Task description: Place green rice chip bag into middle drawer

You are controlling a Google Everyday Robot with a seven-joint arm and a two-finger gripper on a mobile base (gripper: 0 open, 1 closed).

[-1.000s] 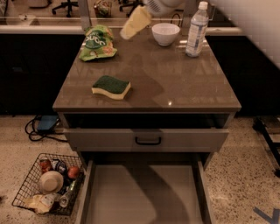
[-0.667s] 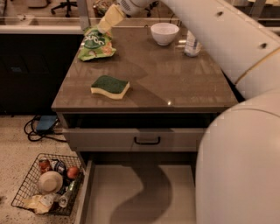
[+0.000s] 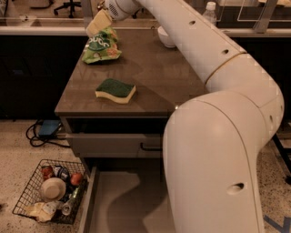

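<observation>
The green rice chip bag (image 3: 100, 45) lies at the far left corner of the brown cabinet top (image 3: 150, 77). My gripper (image 3: 98, 23) hangs right over the bag's top edge, its cream fingers pointing down at it. The middle drawer (image 3: 119, 205) is pulled out at the bottom, with a plain grey floor; my large white arm (image 3: 213, 136) covers its right part.
A green-and-yellow sponge (image 3: 115, 90) lies at the front left of the cabinet top. A white bowl (image 3: 166, 37) and a water bottle (image 3: 209, 11) stand at the back right. A grey drawer front with a black handle (image 3: 113, 144) sits above the open drawer. A wire basket of items (image 3: 51, 191) stands on the floor at left.
My gripper has moved left across the back of the cabinet top and down over the bag. My arm now fills the right of the view.
</observation>
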